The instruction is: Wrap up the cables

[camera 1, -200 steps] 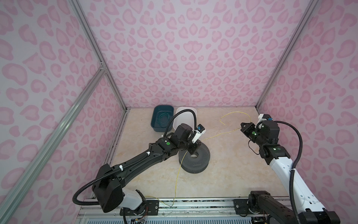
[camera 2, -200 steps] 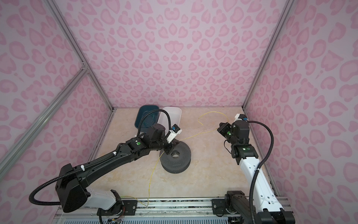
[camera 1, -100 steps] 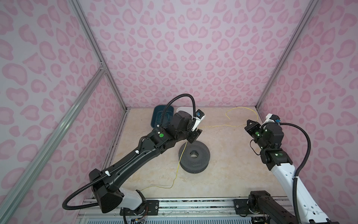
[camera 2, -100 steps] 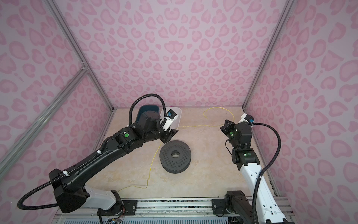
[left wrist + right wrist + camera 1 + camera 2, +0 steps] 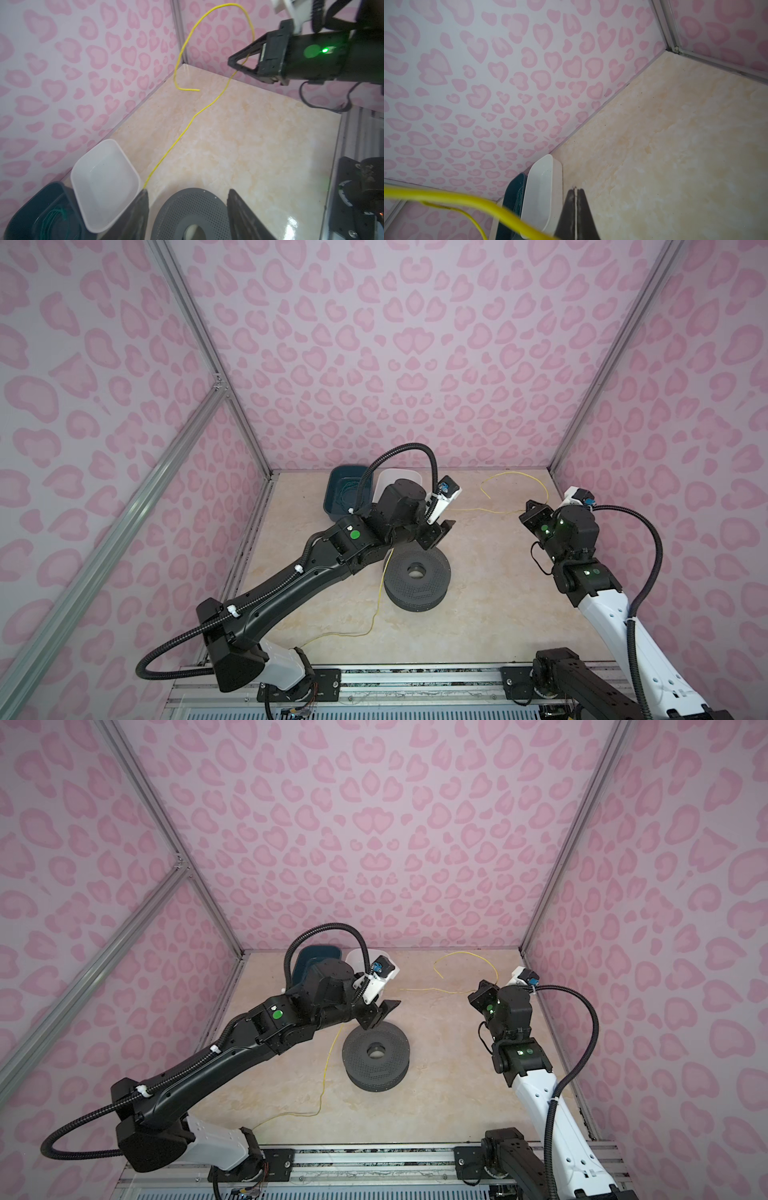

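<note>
The cable (image 5: 486, 510) (image 5: 432, 990) is a thin yellow wire. It runs from the front floor up past a dark perforated spool (image 5: 415, 578) (image 5: 376, 1056), then across to the right, and its free end loops near the back wall. My left gripper (image 5: 436, 535) (image 5: 380, 1013) (image 5: 188, 191) hangs open over the spool's (image 5: 193, 212) far edge. The cable (image 5: 187, 128) passes below the fingers and is not clamped. My right gripper (image 5: 527, 508) (image 5: 478, 990) (image 5: 231, 62) (image 5: 577, 190) is shut on the cable (image 5: 467, 201), held off the floor.
A teal bin (image 5: 336, 489) (image 5: 41, 207) with a coiled green wire and an empty white bin (image 5: 399, 481) (image 5: 104, 176) (image 5: 542, 193) stand against the back wall behind my left arm. Pink patterned walls close in the marble floor on three sides. A metal rail runs along the front.
My left gripper has opened, let go of the cable and lifted from over the spool toward the back. The right arm has barely moved, keeping the cable.
</note>
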